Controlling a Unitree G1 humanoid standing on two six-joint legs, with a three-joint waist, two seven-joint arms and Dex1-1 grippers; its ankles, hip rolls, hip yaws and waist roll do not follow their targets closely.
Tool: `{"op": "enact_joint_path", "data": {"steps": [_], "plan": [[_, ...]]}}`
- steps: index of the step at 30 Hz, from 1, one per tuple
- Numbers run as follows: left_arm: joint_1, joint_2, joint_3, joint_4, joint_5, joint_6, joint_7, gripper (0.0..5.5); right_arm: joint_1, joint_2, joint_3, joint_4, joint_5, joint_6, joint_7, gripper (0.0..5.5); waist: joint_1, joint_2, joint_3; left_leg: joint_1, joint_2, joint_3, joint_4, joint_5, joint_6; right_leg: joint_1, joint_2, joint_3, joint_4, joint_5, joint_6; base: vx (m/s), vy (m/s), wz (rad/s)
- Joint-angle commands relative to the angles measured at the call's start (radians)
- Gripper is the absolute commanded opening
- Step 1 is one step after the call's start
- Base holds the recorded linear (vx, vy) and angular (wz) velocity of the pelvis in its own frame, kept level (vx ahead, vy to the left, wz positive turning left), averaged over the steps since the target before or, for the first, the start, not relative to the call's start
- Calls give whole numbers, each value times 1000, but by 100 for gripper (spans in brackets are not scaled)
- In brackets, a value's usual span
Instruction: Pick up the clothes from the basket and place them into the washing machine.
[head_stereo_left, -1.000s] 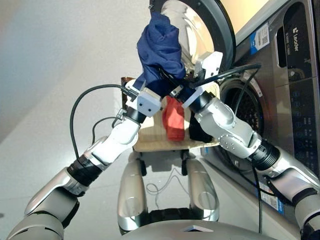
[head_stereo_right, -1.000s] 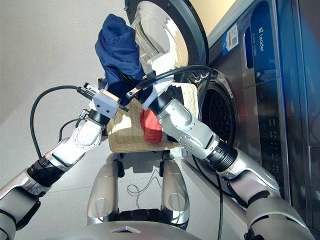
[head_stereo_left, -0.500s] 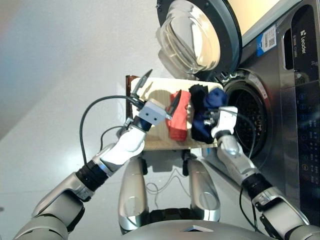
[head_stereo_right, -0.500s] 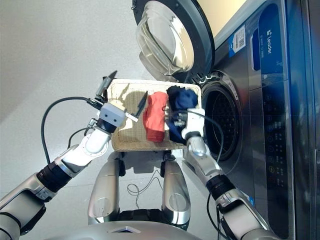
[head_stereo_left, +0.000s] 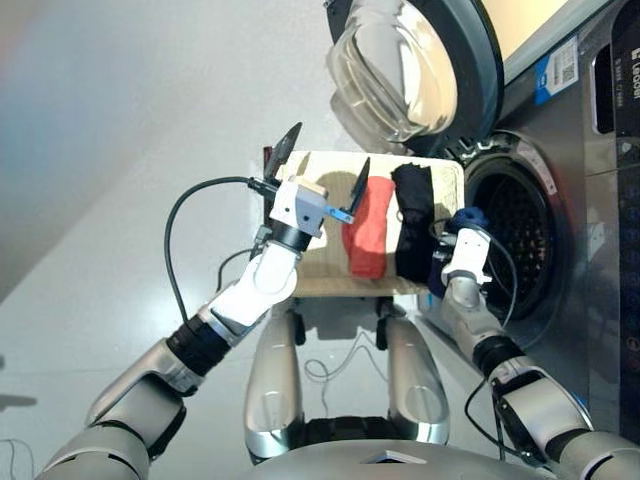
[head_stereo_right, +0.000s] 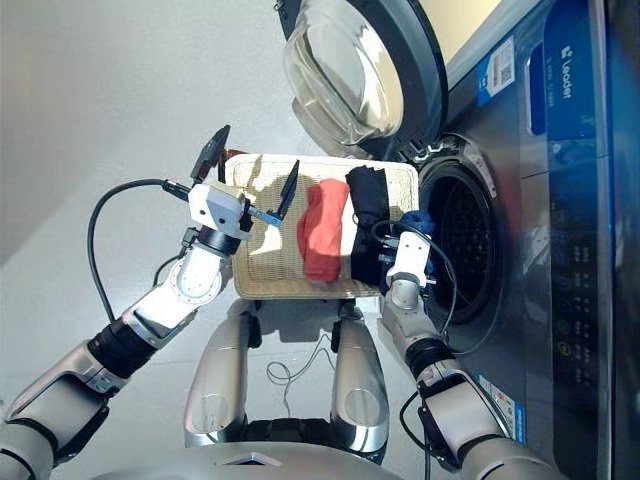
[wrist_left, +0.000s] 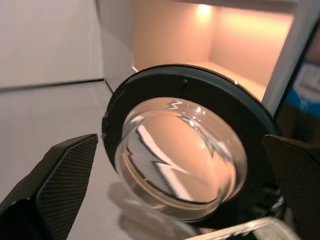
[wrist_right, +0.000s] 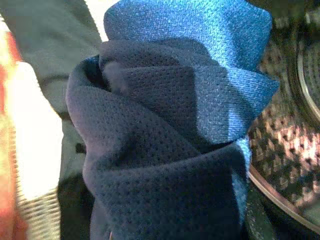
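My right gripper is shut on the navy garment, which bunches around it at the mouth of the washing machine's drum. The cloth hides its fingers. The coral red garment and the black garment lie side by side in the cream wicker basket, at its right end. My left gripper hangs open above the basket's bare left half, holding nothing. In the left wrist view it faces the open glass door.
The round door stands swung open above the basket's far edge. The machine's dark front panel with a blue sticker fills the right side. A black cable loops off my left wrist. Pale floor lies to the left.
Both grippers held the navy garment up a second ago. The left one let go and drew back open; the right arm carried the garment down and right to the drum's mouth.
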Motion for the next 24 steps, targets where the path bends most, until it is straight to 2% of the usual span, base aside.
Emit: {"op": "enact_joint_path", "data": {"steps": [1,3,5,7,11,12,13,20,24], "plan": [[-31,-11,-22,-133,-32,-53,-14,550,-67,-110,-85,0,-6,-37,-91,0,24,32,-14,-90,-16,-9,221,-162,-23,-170,-24,56,140,-5,6,-73,-20,251],[-28,-11,-24,-127,-37,-51,-18,550,-94,-135,-98,22,-11,-35,-108,0,26,37,-14,-130,-15,-15,249,-170,-22,-211,-24,55,171,-14,4,-65,-13,222],[-5,5,-32,-130,-35,-45,-19,550,-144,-232,-120,78,-65,-13,-174,0,37,46,-14,-229,-15,-26,322,-192,-21,-300,-27,57,237,-39,-1,-76,-22,212],[1,19,-37,-136,-33,-41,-14,550,-190,-299,-129,130,-102,13,-214,0,42,56,-14,-290,-15,-32,355,-200,-20,-361,-26,61,272,-45,-4,-65,0,172],[11,60,-27,-165,-14,-31,1,550,-249,-428,-120,203,-129,65,-238,0,43,66,-14,-396,-13,-33,412,-210,-18,-473,-27,75,329,-51,-11,-46,15,80],[9,60,-26,-166,-14,-30,1,550,-253,-429,-118,205,-128,65,-237,0,42,67,-14,-401,-13,-32,416,-212,-18,-478,-27,76,333,-52,-11,-62,16,87],[13,84,-16,-181,-4,-30,10,550,-281,-496,-115,252,-135,92,-239,0,43,69,-14,-443,-13,-35,434,-214,-19,-523,-28,79,353,-55,-14,-53,7,73],[24,136,18,-219,19,-19,52,550,-327,-615,-154,361,-57,107,-267,0,41,74,-14,-524,-9,-31,461,-220,-18,-606,-26,84,370,-51,-13,-9,2,3],[29,155,25,-210,24,-16,63,550,-324,-634,-160,365,-6,104,-246,0,39,67,-14,-524,-10,-26,454,-220,-11,-617,-19,89,365,-47,-11,0,0,0]]}}
